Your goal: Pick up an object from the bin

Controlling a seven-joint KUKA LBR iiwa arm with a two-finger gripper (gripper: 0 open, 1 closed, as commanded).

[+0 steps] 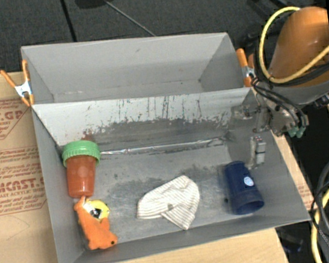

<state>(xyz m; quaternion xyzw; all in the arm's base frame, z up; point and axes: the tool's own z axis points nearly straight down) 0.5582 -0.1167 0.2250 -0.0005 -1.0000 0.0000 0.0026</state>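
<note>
Cup (pixel 243 187), dark blue with a small white mark, lower right of the bin (pixel 144 70), close to the right wall and the lower wall. It's the nearest thing to my claw (pixel 258 156), which hangs just up and right of it, not touching as far as I see. I can't tell how wide the claw is open, and I see nothing in it.

Handling, my guess: light, stiff plastic with a smooth skin, so it could slip or roll if pinched off-centre. It looks to lie on its side, but I'm not sure. Best hold is across the round body near the middle, or over the rim if the mouth is reachable. I can't see the mouth clearly.

Surface: bare grey metal floor, scuffed and streaked, probably slick, so the cup may skate when nudged. The walls slope inward. Room is tight on the right and lower sides of the cup and open on its left and upper sides, so I'd come from above.

Cloth (pixel 170 203), white, striped and crumpled, sits lower middle, apart from the cup. It's soft and no obstacle. Jar (pixel 82 170), orange with a green lid, is at the left. Toy (pixel 96 225), orange, is just below it at lower left. Both are well apart from the cup.
</note>
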